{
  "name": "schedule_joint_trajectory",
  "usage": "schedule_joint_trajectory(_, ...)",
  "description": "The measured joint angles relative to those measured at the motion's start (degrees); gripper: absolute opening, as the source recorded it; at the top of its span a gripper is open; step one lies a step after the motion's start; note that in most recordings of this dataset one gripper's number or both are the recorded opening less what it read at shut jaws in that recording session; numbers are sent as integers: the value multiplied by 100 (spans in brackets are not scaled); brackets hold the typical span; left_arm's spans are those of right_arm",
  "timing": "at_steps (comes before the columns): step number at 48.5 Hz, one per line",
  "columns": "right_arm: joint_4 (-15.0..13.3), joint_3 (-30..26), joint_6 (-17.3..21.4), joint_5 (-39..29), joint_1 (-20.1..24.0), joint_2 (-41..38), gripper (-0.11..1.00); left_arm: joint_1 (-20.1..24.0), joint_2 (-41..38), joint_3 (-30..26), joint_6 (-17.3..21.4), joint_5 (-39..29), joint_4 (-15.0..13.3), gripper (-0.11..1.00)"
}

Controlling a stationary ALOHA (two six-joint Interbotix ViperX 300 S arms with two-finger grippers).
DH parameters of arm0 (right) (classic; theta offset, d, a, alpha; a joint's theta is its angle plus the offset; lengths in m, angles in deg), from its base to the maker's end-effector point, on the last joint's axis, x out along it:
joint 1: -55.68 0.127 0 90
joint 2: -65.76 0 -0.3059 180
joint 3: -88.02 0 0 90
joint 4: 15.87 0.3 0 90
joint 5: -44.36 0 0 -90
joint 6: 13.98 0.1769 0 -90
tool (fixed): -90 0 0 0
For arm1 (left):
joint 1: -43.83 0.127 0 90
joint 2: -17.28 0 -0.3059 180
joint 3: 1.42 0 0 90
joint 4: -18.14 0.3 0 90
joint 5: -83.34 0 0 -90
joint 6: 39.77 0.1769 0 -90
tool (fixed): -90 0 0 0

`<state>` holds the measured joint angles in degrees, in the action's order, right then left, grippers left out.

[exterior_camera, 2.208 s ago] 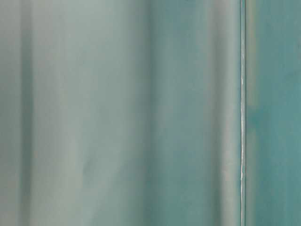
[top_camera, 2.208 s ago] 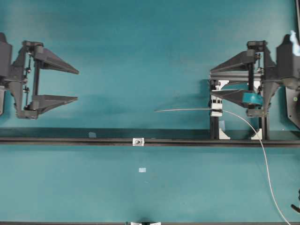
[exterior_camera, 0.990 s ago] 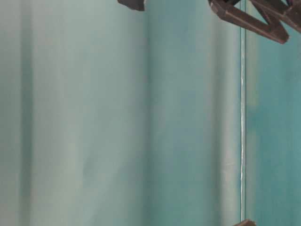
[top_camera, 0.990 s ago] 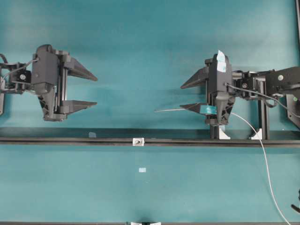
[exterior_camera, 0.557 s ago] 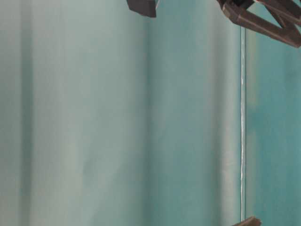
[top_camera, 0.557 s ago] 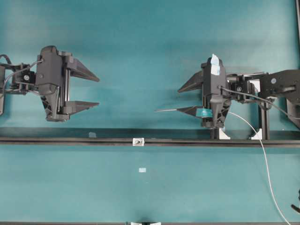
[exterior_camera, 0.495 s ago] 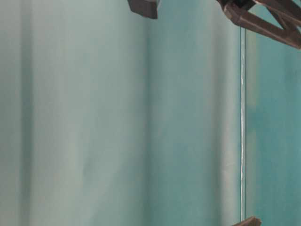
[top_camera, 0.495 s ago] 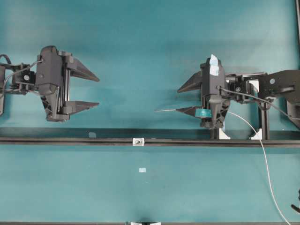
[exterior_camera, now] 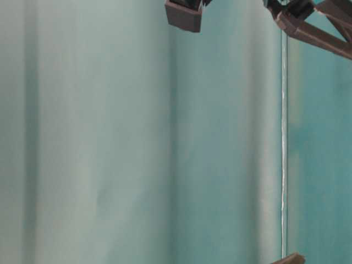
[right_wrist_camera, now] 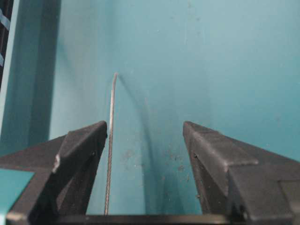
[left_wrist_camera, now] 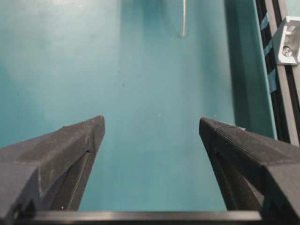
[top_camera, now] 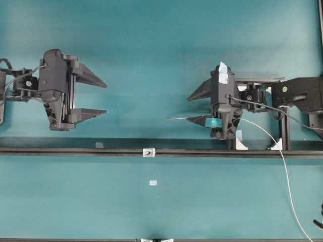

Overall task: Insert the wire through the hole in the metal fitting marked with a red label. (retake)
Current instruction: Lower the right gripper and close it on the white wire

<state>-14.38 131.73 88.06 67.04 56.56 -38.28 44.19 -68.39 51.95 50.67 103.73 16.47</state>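
The wire [top_camera: 176, 118] is thin and silver-grey. Its free end points left over the teal table, and the rest curves down to the lower right. My right gripper [top_camera: 187, 109] is open around it. In the right wrist view the wire [right_wrist_camera: 110, 140] runs just inside the left finger [right_wrist_camera: 79, 154] without being clamped. The metal fitting [top_camera: 148, 152] is a small silvery square on the black rail, below and left of the wire's tip. My left gripper [top_camera: 105, 98] is open and empty at the far left. Its wrist view shows the wire tip [left_wrist_camera: 183, 18] ahead and the fitting [left_wrist_camera: 288, 40] at the upper right.
A long black rail [top_camera: 75, 150] crosses the table from left to right. A black frame with white brackets [top_camera: 237, 143] stands on it under the right arm. A small pale sticker [top_camera: 153, 183] lies on the table below the fitting.
Both arms have come in from the sides. The right gripper keeps sliding left along the wire, still open. The left gripper has held still for the last half second.
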Motion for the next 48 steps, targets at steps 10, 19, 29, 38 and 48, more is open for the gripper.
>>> schedule_joint_trajectory(10, 0, -35, 0, 18, 0, -97, 73, 0, 0, 9, 0, 0, 0, 59)
schedule_joint_trajectory(19, 0, -44, 0, 26, 0, -141, 73, 0, -9, 9, 0, 0, 0, 59)
schedule_joint_trajectory(29, 9, -44, 0, 26, 0, -149, 73, 0, -9, 9, 0, 0, 0, 59)
schedule_joint_trajectory(38, 0, -44, 0, 26, 0, -149, 72, 0, -9, 0, 0, 0, 0, 59)
schedule_joint_trajectory(48, 0, -44, 0, 26, 0, -149, 70, 0, -9, 9, 0, 0, 0, 59)
